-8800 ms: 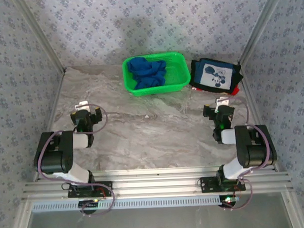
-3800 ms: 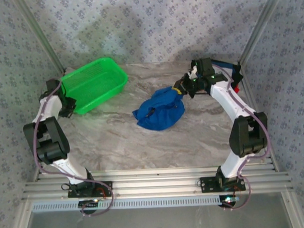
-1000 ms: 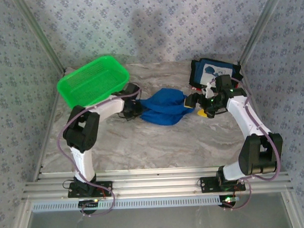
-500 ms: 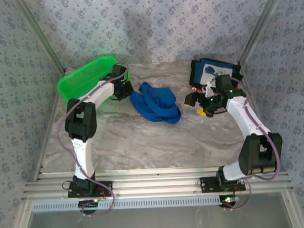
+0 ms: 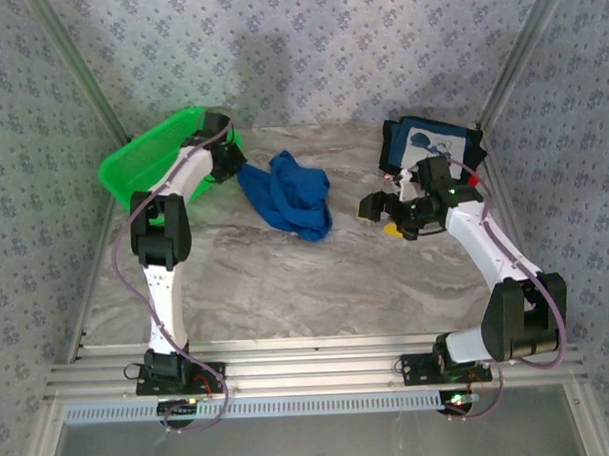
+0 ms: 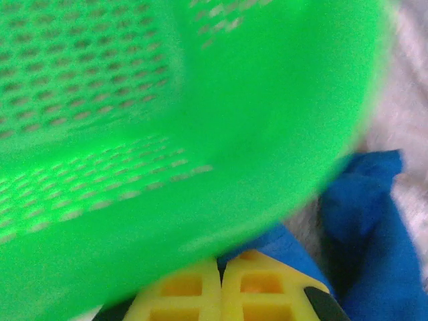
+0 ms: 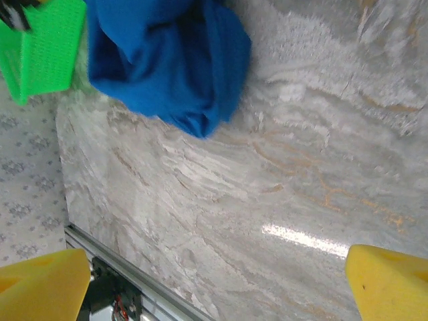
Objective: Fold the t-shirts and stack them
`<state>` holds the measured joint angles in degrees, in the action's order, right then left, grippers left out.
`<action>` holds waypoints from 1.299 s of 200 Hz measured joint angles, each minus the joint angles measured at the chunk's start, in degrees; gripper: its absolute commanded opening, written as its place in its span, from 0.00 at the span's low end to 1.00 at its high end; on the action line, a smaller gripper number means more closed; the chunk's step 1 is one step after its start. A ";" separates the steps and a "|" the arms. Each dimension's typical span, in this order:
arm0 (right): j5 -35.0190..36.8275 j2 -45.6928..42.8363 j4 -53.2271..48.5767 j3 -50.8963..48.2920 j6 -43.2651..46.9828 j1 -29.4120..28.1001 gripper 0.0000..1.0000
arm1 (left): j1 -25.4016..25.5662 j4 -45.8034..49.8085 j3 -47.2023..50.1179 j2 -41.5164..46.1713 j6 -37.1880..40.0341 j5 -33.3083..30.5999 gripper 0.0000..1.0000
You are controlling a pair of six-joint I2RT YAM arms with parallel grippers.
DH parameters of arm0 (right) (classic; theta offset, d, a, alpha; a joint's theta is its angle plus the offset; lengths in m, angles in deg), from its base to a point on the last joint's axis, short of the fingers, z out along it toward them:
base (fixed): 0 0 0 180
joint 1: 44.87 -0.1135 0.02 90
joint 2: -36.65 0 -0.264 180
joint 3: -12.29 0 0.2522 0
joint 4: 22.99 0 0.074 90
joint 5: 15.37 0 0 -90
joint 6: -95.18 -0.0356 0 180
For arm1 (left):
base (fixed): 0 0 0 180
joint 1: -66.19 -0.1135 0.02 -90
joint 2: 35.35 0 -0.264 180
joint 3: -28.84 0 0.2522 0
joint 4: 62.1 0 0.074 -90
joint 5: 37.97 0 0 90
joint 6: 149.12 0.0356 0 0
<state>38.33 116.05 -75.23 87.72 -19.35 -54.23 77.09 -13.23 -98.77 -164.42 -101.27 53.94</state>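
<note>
Left claw [image 5: 230, 172] pinches edge of royal blue t-shirt [image 5: 286, 197] beside green basket [image 5: 142, 166]; right claw [image 5: 382, 216] hangs spread wide over tabletop [image 5: 317, 288].

The royal blue cloth t-shirt [image 5: 286, 197] is soft, matt and rumpled. Left of it, the green plastic mesh basket [image 5: 147, 163] is smooth with a slight sheen. The grey marble-patterned table top [image 7: 294, 200] is polished, glossy under the light. My yellow pads [image 7: 40, 277] look matt, spongy.
</note>
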 measured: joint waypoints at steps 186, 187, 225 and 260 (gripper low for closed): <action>0.28 42.66 27.58 24.39 -15.41 -16.00 0.52 | -1.90 1.42 4.81 6.97 4.68 1.33 0.00; 0.28 42.80 27.65 24.50 -15.52 -16.04 0.52 | -1.90 1.42 4.81 6.99 4.70 1.33 0.00; 0.28 49.29 29.81 30.84 -19.06 -18.18 0.51 | -1.90 1.36 4.96 7.06 4.68 2.82 0.00; 0.33 52.13 30.64 35.19 -20.70 -20.33 0.45 | -1.90 1.33 6.16 7.87 5.09 3.43 0.00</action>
<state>38.66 168.18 -44.59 122.91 -40.05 -74.56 75.19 -11.90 -92.60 -156.55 -96.18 57.38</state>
